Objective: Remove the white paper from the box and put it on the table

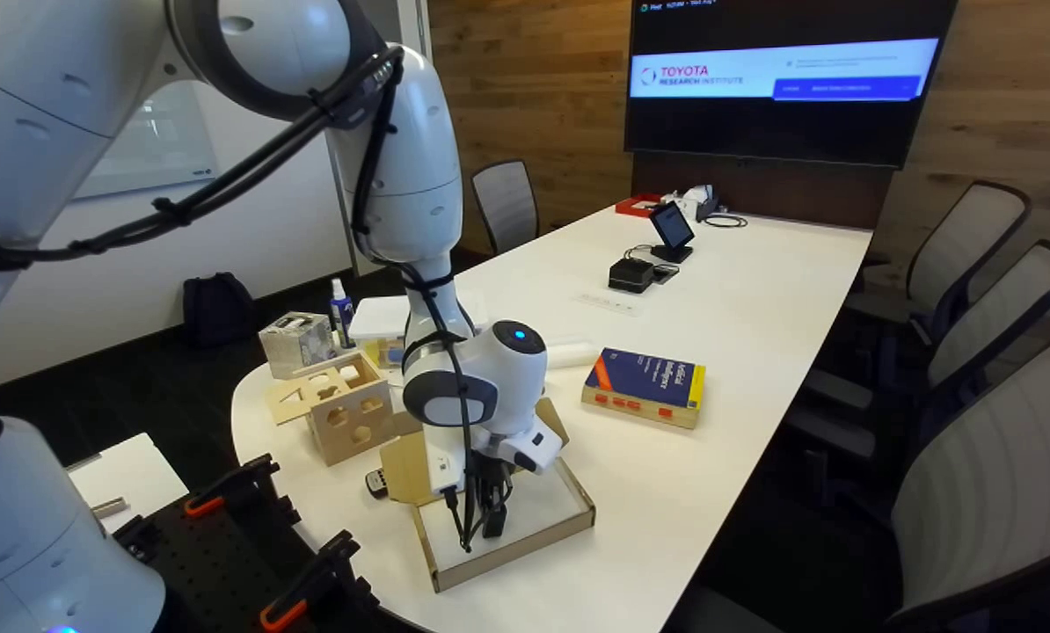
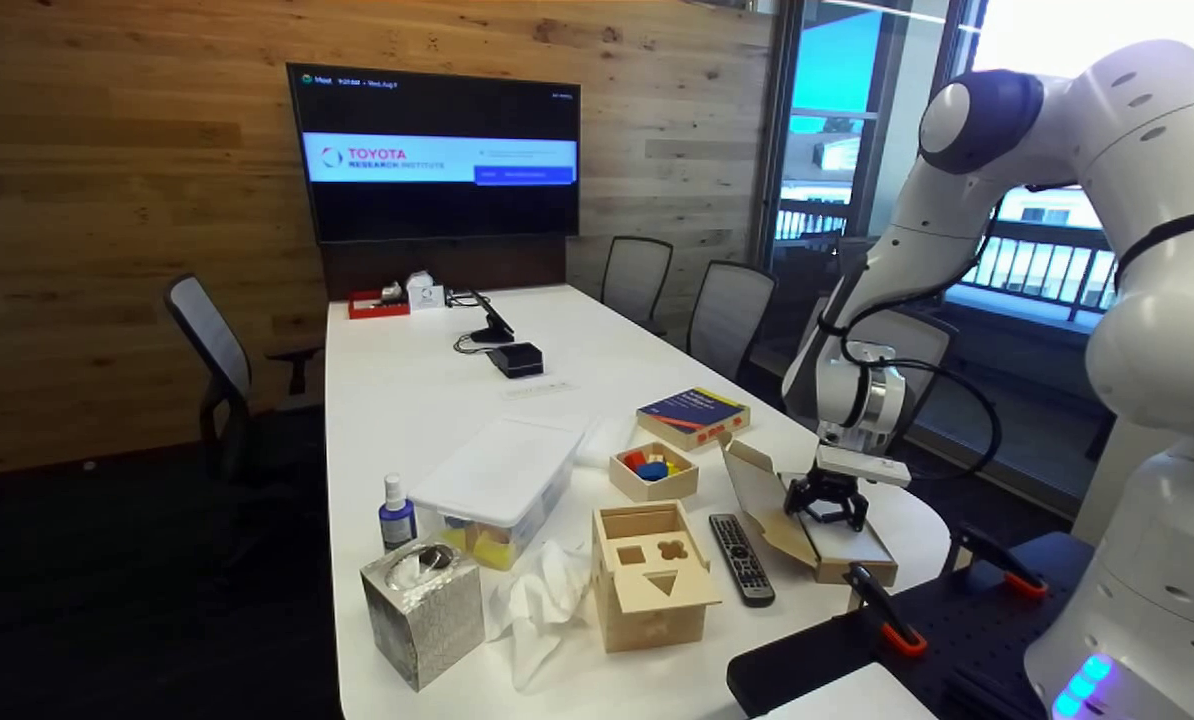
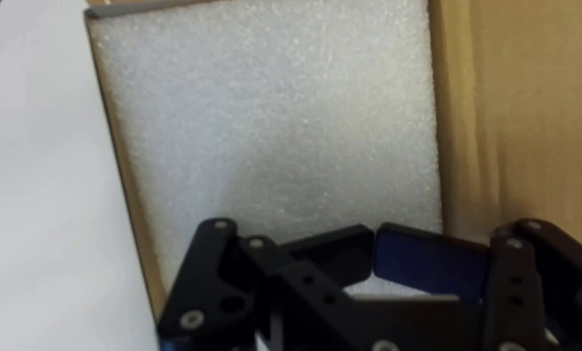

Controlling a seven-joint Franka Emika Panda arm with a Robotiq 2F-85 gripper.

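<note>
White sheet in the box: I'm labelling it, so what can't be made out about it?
Anything beneath the white sheet: hidden by the sheet itself, all views.
Its lower stretch, wrist view: mostly covered by the gripper.
Its upper edge, wrist view: partly cut off by the picture's top.

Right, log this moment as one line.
hand: shut, over white sheet, contact unclear | white sheet: inside cardboard box, looks flat | cardboard box: on table | removal: not yet done

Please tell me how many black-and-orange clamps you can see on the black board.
2. In an exterior view, the nearer clamp and the farther clamp both sit along the edge of the black board facing the table. More may be hidden.
</note>
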